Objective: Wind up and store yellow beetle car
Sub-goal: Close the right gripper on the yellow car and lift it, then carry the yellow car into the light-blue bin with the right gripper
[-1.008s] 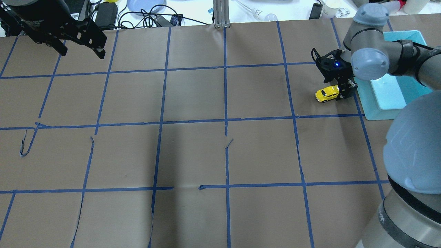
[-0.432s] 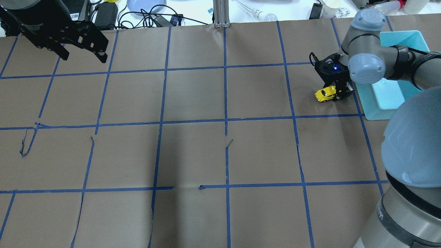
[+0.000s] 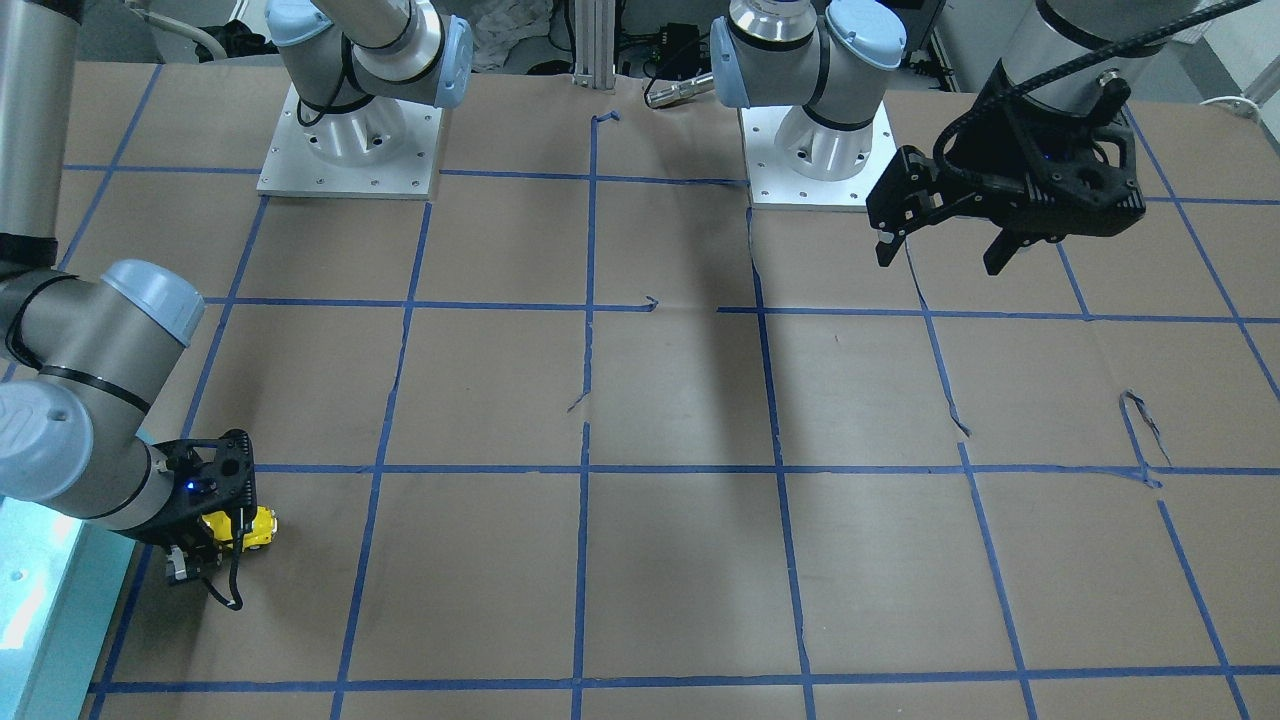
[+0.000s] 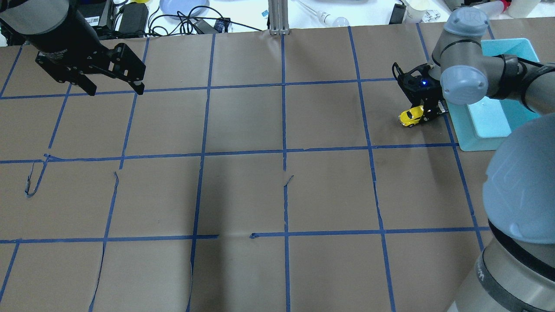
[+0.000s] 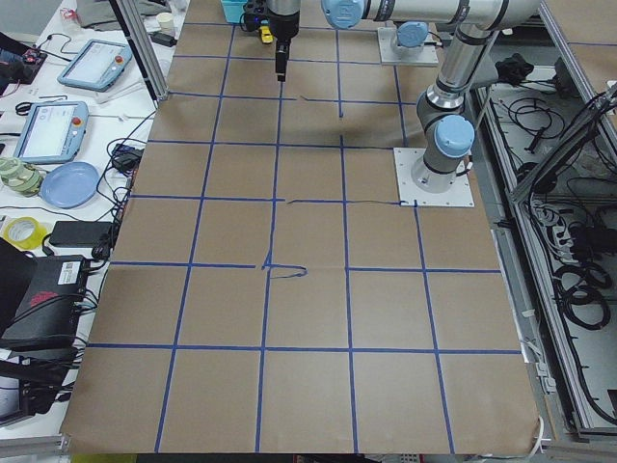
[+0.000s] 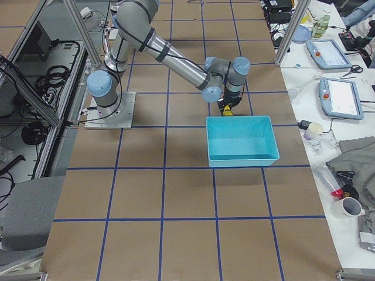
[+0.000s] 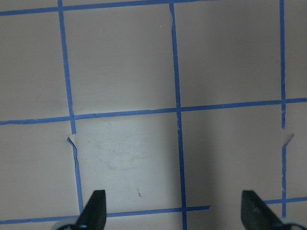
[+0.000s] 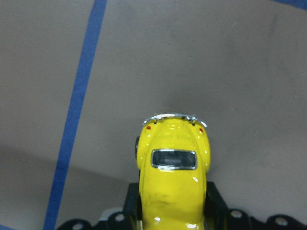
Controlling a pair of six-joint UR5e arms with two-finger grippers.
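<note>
The yellow beetle car (image 4: 410,116) sits low at the table's right side, just left of the teal bin (image 4: 460,130). My right gripper (image 4: 427,113) is shut on it. In the right wrist view the car (image 8: 172,167) points away between the dark fingers (image 8: 217,203), chrome bumper at the far end. I cannot tell whether its wheels touch the paper. The car (image 3: 252,527) and right gripper (image 3: 212,540) also show in the front view. My left gripper (image 4: 116,91) is open and empty, high over the far left of the table (image 7: 173,211).
The teal bin (image 6: 240,158) is open-topped and looks empty. The table is brown paper with a blue tape grid (image 4: 284,151). Cables, a plate and boxes lie beyond the far edge (image 4: 182,13). Both arm bases stand at the robot's side (image 3: 345,150).
My right gripper and the car are in about the same place. My left gripper has moved right and toward the robot.
</note>
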